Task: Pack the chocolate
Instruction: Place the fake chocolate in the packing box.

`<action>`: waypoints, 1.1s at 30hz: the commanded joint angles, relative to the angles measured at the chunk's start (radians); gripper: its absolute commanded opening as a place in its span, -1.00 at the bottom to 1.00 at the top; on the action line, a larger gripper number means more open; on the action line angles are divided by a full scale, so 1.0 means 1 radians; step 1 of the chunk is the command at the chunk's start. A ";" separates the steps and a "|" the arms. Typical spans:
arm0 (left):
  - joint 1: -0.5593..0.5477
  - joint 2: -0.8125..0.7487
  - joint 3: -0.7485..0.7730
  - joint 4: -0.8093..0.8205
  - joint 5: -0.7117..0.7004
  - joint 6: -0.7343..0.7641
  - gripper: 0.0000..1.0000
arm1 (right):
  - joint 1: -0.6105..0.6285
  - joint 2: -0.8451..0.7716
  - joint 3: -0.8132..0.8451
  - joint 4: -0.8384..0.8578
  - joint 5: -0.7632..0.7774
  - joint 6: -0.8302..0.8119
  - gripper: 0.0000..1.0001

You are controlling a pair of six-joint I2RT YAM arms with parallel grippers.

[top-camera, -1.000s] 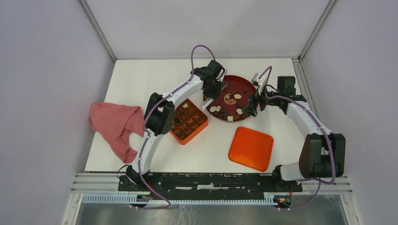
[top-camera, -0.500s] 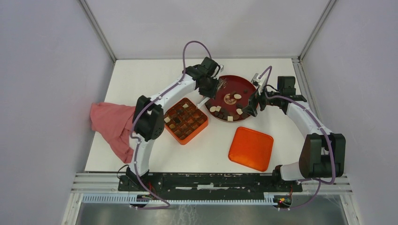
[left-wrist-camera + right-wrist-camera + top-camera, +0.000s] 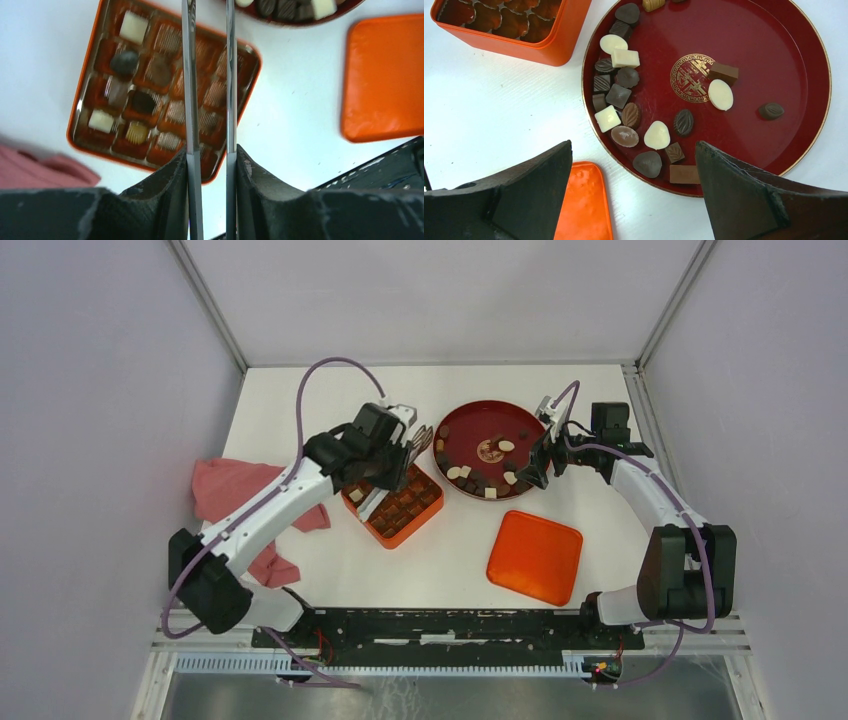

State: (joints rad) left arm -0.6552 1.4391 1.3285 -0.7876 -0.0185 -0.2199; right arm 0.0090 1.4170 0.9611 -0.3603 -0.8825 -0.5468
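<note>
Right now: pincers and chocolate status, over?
Right pincer open over red plate. Left pincer above orange box, grip unclear. Chocolates: many on plate, some boxed. Lid aside.

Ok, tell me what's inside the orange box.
Inside the orange box: a grid of compartments, several holding chocolate, white, dark and brown; others look empty. The left pincer crosses the middle and hides two strips of cells.

Bare table [image 3: 455,545] separates box [image 3: 415,502] and lid [image 3: 535,556]; left claw [image 3: 418,440] overhangs the box.

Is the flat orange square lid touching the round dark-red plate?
Apart. Top external view shows white table between the orange lid and the dark-red plate.
</note>
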 commanded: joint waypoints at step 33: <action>-0.001 -0.065 -0.220 -0.001 -0.137 -0.096 -0.92 | -0.003 -0.013 0.014 0.027 -0.023 0.005 0.96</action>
State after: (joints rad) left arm -0.6548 1.3666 1.1145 -0.8391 -0.1619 -0.2794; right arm 0.0090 1.4170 0.9611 -0.3595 -0.8825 -0.5453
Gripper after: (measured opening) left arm 0.389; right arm 0.979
